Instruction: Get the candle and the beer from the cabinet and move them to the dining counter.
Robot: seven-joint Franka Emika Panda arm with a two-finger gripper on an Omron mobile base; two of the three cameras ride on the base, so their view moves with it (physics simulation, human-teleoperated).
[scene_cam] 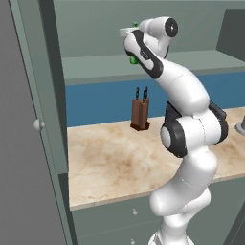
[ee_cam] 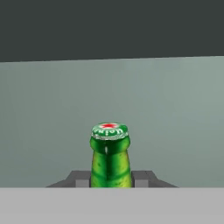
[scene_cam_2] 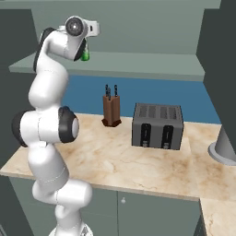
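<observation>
One green bottle, the beer [ee_cam: 110, 155], stands between the two dark fingers [ee_cam: 78, 178] in the hand view, its neck filling the gap and touching both tips, so the gripper [ee_cam: 110, 179] is closed partway on the neck and has hold of it. Its cap is green with a red mark in the middle and a ring of white lettering too small to read; the body label is out of sight. Behind the bottle lies the plain grey-green inner wall of the cabinet [ee_cam: 175, 109]. From the left base view the arm rises from the lower right, bends at a dark elbow joint and reaches up and back to the level of the cabinet shelf [scene_cam: 95, 64], with a sliver of green bottle showing at the hand. The right base view shows the same raised, folded pose, the hand level with the shelf. Below, on the marble worktop [scene_cam_2: 115, 161], stand a brown knife block [scene_cam_2: 111, 110] and a dark toaster [scene_cam_2: 157, 126], well apart from the hand.
</observation>
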